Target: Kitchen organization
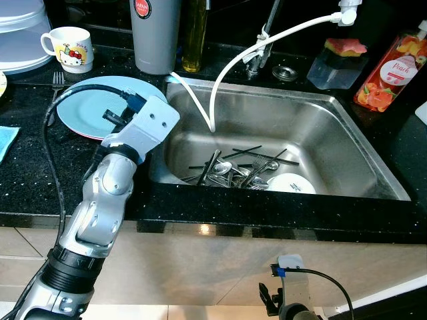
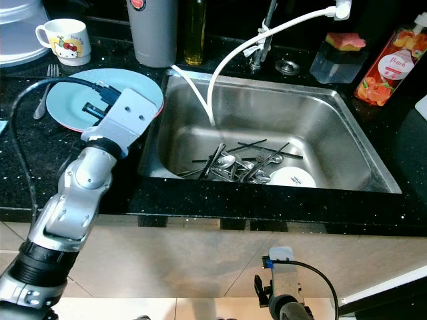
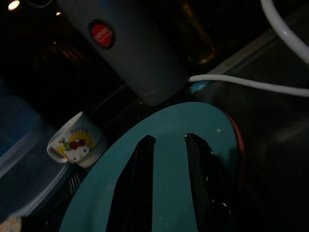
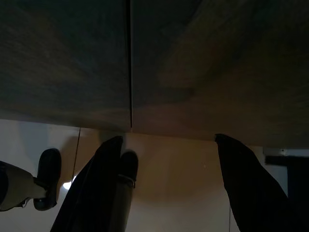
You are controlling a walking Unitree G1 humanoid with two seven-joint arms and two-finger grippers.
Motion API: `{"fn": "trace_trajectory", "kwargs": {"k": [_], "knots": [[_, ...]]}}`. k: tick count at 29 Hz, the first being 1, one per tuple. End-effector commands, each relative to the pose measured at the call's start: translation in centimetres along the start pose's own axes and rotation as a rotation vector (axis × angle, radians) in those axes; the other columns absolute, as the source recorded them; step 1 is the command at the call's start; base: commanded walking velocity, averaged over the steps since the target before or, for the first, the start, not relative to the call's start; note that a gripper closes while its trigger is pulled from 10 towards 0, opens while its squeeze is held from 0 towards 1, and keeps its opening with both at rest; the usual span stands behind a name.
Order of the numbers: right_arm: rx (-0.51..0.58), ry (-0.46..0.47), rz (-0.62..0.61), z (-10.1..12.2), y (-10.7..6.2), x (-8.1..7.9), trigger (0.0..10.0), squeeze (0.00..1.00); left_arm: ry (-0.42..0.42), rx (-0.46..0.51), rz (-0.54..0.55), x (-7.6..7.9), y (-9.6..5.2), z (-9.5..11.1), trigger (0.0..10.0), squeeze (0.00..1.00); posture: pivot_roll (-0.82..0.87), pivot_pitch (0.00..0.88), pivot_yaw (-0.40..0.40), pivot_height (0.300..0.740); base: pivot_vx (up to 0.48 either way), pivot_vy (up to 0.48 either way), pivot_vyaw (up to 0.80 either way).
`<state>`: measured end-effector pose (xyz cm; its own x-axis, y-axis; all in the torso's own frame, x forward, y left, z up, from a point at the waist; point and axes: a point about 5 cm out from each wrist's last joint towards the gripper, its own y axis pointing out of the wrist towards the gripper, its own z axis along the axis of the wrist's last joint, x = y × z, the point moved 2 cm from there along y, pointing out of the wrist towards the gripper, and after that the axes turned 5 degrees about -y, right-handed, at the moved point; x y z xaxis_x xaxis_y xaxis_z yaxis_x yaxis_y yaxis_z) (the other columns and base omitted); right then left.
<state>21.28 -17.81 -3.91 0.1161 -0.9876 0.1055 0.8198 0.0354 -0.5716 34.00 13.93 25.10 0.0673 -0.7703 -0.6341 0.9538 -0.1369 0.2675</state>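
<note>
Down low, in front of the cabinet doors below the counter's front edge, the right gripper [image 4: 169, 183] hangs idle, its jaws spread wide and empty over the pale floor.

Above it, the left arm reaches up over the front edge of the black counter [image 1: 40, 173] on the left side of the sink [image 1: 347, 127]. The left gripper [image 3: 169, 188] hovers just over the light blue plate [image 1: 87, 110], which lies flat on the counter right beside the sink's left rim. Its jaws are parted a little and hold nothing; whether the tips touch the plate I cannot tell.

In the sink basin lies a loose heap of spoons and dark chopsticks [image 1: 240, 170] with a small white dish [image 1: 293, 183] next to them, and a white hose [image 1: 227, 73] droops in from the tap.

Toward the back edge stand a grey flask [image 1: 157, 33], just beyond the plate, a cartoon mug [image 1: 67, 48] to its left with a fork [image 1: 57, 83] beside the plate, and a peach soap bottle [image 1: 390, 70] at the far right.

The risk, I'd say, is the plate: flat, smooth and hard to pinch by its rim. A shallow grip could let it skid toward the flask or tip over the sink edge onto the cutlery.
</note>
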Motion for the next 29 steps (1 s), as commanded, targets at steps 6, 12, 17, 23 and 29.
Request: {"fn": "trace_trajectory", "kwargs": {"k": [6, 12, 17, 23, 29], "knots": [[-0.017, 0.005, -0.009, -0.6, 0.0, 0.3, 10.0, 0.0, 0.077, 0.314, -0.149, 2.1, -1.1, 4.4, 10.0, 0.0, 0.19, 0.09, -0.126, 0.74, 0.0, 0.0, 0.0], [-0.01, 0.007, -0.012, -0.3, 0.2, 0.4, 10.0, 0.0, -0.062, 0.317, -0.187, 3.0, -1.5, 4.8, 10.0, 0.0, 0.19, 0.077, -0.13, 0.74, 0.0, 0.0, 0.0], [-0.006, 0.002, -0.009, -0.2, 0.4, 0.3, 10.0, 0.0, -0.138, 0.22, -0.135, 2.5, -0.9, 3.4, 10.0, 0.0, 0.19, 0.072, -0.13, 0.74, 0.0, 0.0, 0.0], [0.004, 0.003, -0.01, 0.2, 0.5, 0.4, 10.0, 0.0, -0.302, 0.139, -0.06, 1.6, -0.4, 2.0, 10.0, 0.0, 0.19, 0.069, -0.131, 0.74, 0.0, 0.0, 0.0], [0.009, -0.004, -0.007, 0.5, 0.5, 0.4, 10.0, 0.0, -0.647, -0.03, 0.085, 0.1, 0.1, -0.1, 10.0, 0.0, 0.19, 0.069, -0.132, 0.74, 0.0, 0.0, 0.0]]}}
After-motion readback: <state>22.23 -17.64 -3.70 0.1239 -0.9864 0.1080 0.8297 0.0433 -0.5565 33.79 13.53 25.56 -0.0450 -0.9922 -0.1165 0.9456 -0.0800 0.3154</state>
